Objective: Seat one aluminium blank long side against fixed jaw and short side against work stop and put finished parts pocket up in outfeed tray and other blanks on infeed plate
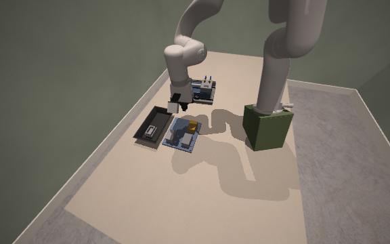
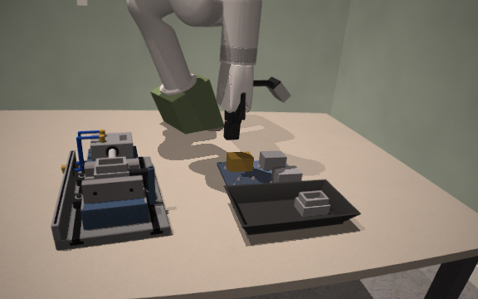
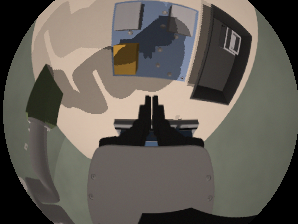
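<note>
My gripper (image 2: 233, 128) is shut and empty. It hangs in the air above the far edge of the blue infeed plate (image 2: 256, 174), high up and short of the brass blank (image 2: 240, 161), on the vise side. Two aluminium blanks (image 2: 272, 159) (image 2: 287, 174) lie on the plate beside the brass one. The dark outfeed tray (image 2: 290, 203) holds one grey finished part (image 2: 313, 203), pocket up. The vise (image 2: 108, 188) stands to the left; a grey part with a pocket (image 2: 110, 164) seems to sit in its opening. In the wrist view the shut fingers (image 3: 152, 102) point toward the plate (image 3: 154, 39) and tray (image 3: 222, 56).
The arm's green base block (image 2: 189, 105) stands behind the plate. Blue hoses (image 2: 83, 143) rise at the vise's far end. The tray lies right next to the plate, between it and the table's near edge. A table edge runs along the right.
</note>
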Robot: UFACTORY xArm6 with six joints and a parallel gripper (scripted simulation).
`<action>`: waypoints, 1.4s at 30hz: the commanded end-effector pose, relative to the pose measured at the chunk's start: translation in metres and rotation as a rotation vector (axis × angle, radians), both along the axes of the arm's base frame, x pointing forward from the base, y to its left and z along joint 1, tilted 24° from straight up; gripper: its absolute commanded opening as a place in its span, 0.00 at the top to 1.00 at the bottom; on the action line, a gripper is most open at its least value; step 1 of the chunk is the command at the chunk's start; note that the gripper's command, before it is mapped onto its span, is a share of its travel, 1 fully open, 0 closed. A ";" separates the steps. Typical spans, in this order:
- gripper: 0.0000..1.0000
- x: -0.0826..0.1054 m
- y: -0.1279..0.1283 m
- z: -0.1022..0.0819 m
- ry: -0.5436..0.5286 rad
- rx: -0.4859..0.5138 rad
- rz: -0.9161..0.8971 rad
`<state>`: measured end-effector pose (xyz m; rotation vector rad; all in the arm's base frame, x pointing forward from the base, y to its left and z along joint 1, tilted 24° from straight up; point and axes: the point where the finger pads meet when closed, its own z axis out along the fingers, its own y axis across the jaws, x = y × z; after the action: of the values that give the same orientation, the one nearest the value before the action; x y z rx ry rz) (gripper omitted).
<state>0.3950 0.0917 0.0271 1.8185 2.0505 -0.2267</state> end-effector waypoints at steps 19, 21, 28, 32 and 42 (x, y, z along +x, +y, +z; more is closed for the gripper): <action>1.00 0.001 0.001 0.001 -0.003 0.002 0.001; 1.00 0.001 0.001 0.001 -0.003 0.002 0.001; 1.00 0.001 0.001 0.001 -0.003 0.002 0.001; 1.00 0.001 0.001 0.002 -0.003 0.002 0.001; 1.00 -0.002 0.007 0.015 -0.003 0.002 0.001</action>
<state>0.3938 0.0941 0.0330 1.8184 2.0505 -0.2270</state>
